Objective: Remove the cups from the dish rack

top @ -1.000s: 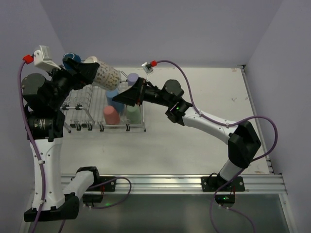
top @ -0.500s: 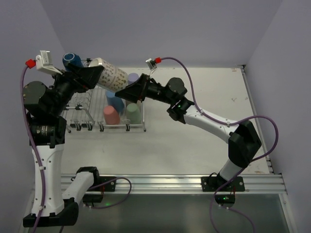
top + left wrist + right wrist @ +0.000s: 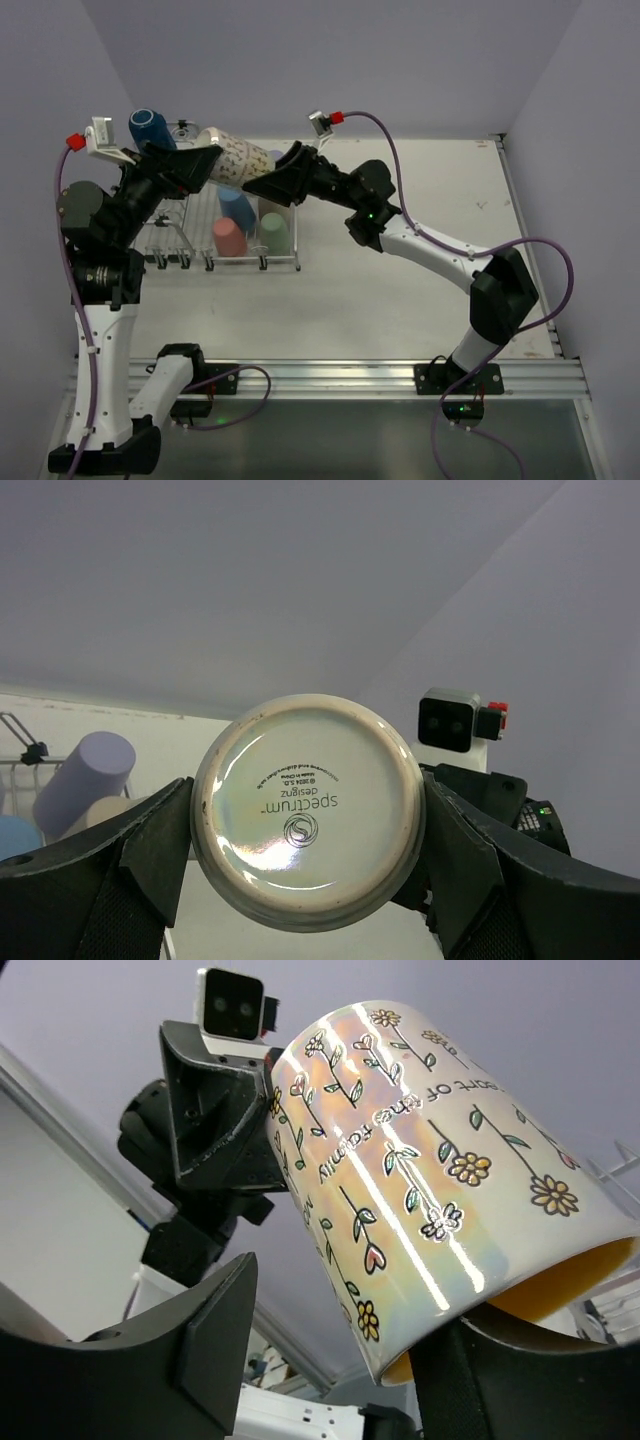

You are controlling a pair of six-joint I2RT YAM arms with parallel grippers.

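Note:
My left gripper (image 3: pixel 205 165) is shut on the white flower-printed, orange-lined mug (image 3: pixel 235 158) and holds it tilted in the air above the dish rack (image 3: pixel 205 263). In the left wrist view its fingers (image 3: pixel 160 845) clamp the mug's base (image 3: pixel 305 810). My right gripper (image 3: pixel 262 185) is open at the mug's mouth. In the right wrist view (image 3: pixel 350 1335) one finger is by the orange rim (image 3: pixel 560 1280) and the other stands apart from the mug's wall (image 3: pixel 430 1160). Pink (image 3: pixel 229 237), mint (image 3: pixel 273 229) and blue (image 3: pixel 236 205) tumblers stand in the rack.
A dark blue mug (image 3: pixel 150 127) is at the rack's back left behind my left arm. Lilac (image 3: pixel 85 775) and beige (image 3: pixel 105 815) tumblers show in the left wrist view. The rack's taller wire section (image 3: pixel 165 235) is on the left. The white table (image 3: pixel 420 290) extends right.
My left gripper has carried the mug to the right. My right gripper has risen and stays at the mug's mouth.

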